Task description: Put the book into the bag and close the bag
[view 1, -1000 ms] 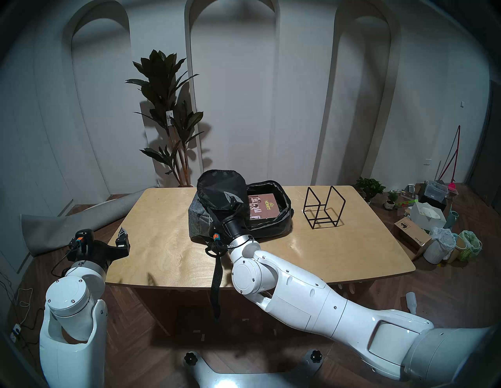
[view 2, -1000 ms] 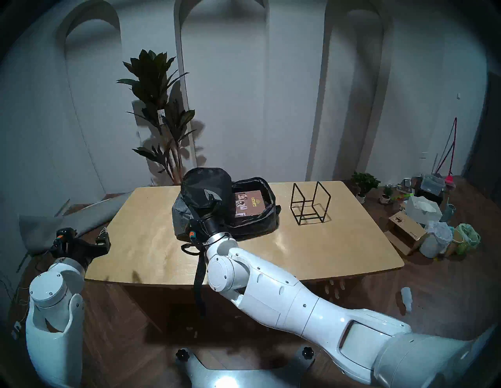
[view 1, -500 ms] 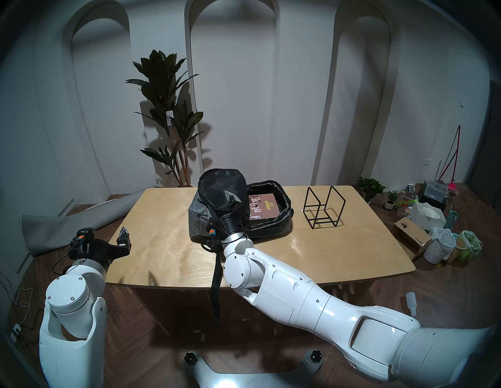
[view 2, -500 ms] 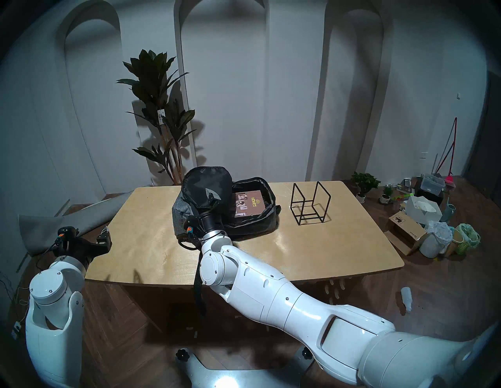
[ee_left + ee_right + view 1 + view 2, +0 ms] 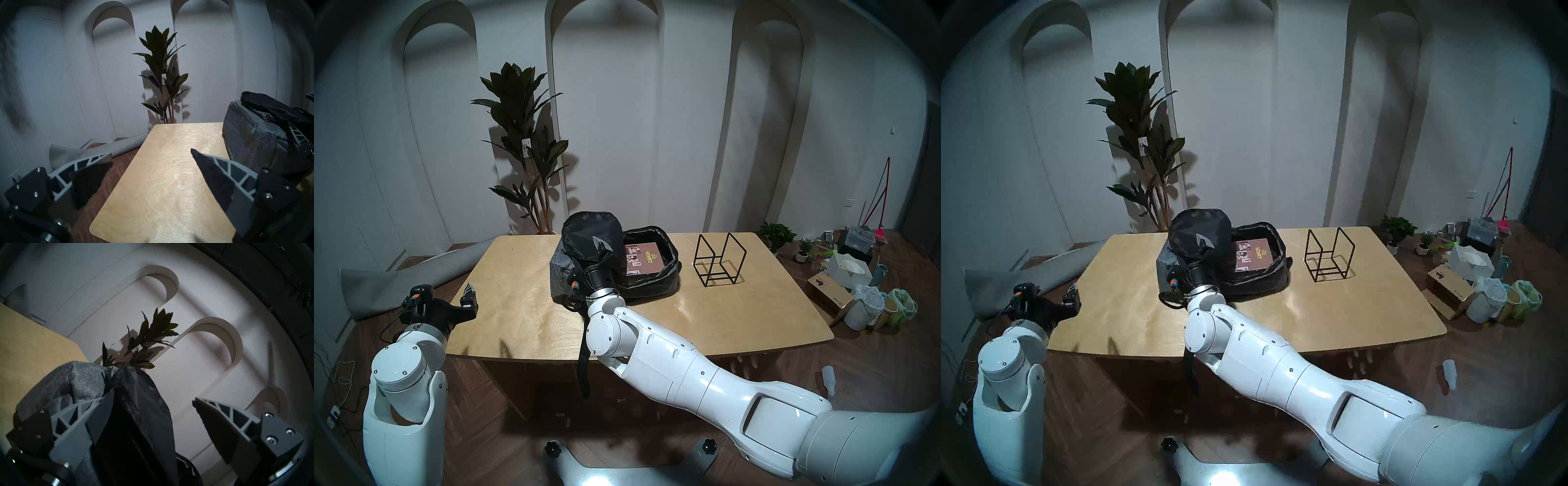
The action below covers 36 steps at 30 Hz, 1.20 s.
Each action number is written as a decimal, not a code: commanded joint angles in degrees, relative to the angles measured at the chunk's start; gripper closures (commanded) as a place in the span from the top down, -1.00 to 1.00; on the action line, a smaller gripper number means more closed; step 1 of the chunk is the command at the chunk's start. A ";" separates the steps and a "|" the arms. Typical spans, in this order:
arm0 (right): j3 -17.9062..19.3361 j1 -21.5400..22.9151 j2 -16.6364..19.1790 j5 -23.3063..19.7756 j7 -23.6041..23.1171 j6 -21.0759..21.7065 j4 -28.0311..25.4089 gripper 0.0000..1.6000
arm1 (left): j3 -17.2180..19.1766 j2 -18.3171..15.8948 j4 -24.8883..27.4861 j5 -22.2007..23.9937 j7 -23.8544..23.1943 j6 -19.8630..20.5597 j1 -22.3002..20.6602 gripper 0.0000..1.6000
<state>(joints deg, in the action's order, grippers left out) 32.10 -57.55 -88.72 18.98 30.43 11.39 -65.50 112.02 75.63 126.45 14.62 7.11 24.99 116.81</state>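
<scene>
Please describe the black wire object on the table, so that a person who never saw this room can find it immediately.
Look at the light wooden table in the middle of the room. On its right part, to the right of the open grey bag, stands the black wire stand. It is the only thing there made of thin bare rods, an empty box-shaped frame that you can see through.

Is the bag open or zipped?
Open. The bag's flap stands raised, and the book lies exposed inside the main compartment.
</scene>
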 commanded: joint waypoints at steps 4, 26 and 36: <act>0.51 1.46 -1.38 0.47 0.91 1.52 0.86 1.00 | 0.18 0.01 0.83 0.02 -0.06 -0.88 -0.36 1.00; 2.40 2.63 -3.54 0.78 5.42 0.64 5.96 -0.28 | -0.51 0.24 1.21 -0.60 0.38 -1.01 -0.49 1.00; 4.26 1.72 -2.36 0.37 6.92 0.84 3.80 -1.00 | -0.95 0.09 1.30 -0.89 0.47 -1.04 -0.46 1.00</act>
<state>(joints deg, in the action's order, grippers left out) 34.77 -56.03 -91.14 19.82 35.71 12.06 -59.13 111.23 75.76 126.56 13.88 7.54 24.61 116.71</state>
